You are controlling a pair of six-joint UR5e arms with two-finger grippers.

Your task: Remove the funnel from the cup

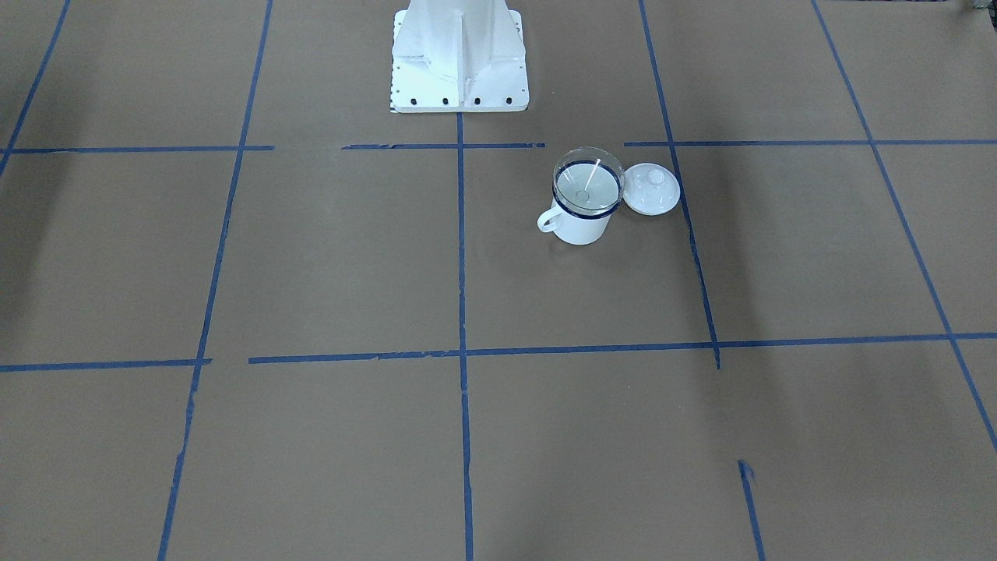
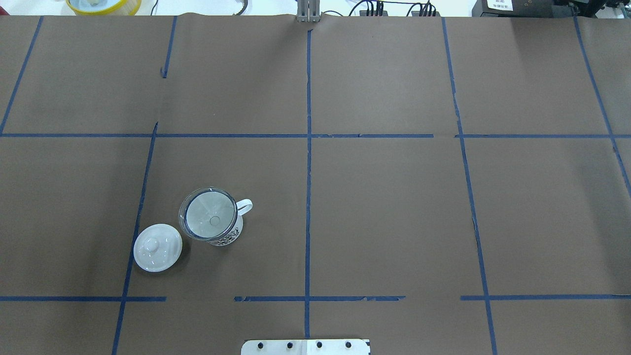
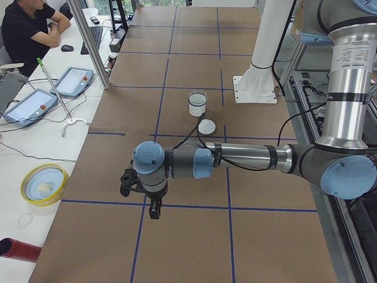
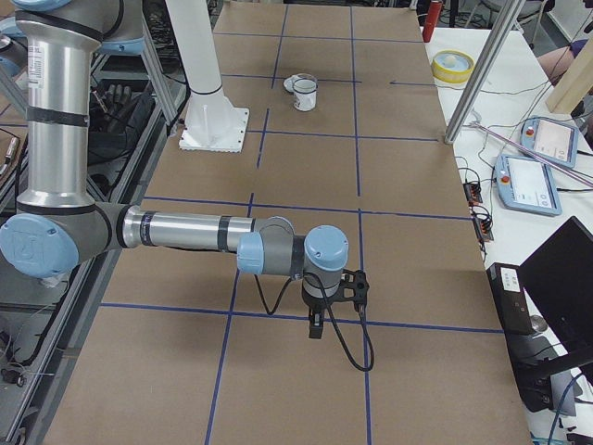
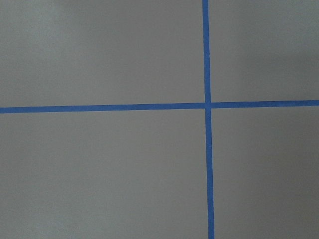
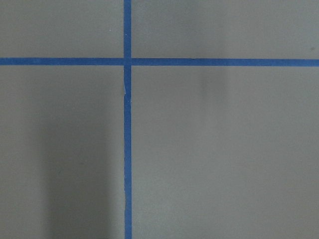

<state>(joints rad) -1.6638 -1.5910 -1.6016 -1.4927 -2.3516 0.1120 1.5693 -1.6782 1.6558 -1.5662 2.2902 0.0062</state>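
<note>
Brown paper is covering the table [image 2: 394, 207] — the funnel [image 2: 209, 219] is sitting in the cup [image 2: 227, 237], just beside a lid [image 2: 157, 247]. The left gripper [image 3: 154, 209] and right gripper [image 4: 316, 326] are hanging well away — both holding nothing, though whether open or not, I cannot tell.

Overhead and front cameras look down from opposite sides, side cameras along the table [image 2: 394, 197], all sharing the cup [image 2: 227, 237]; wrist cameras closely face tape crossings [image 5: 207, 105].
</note>
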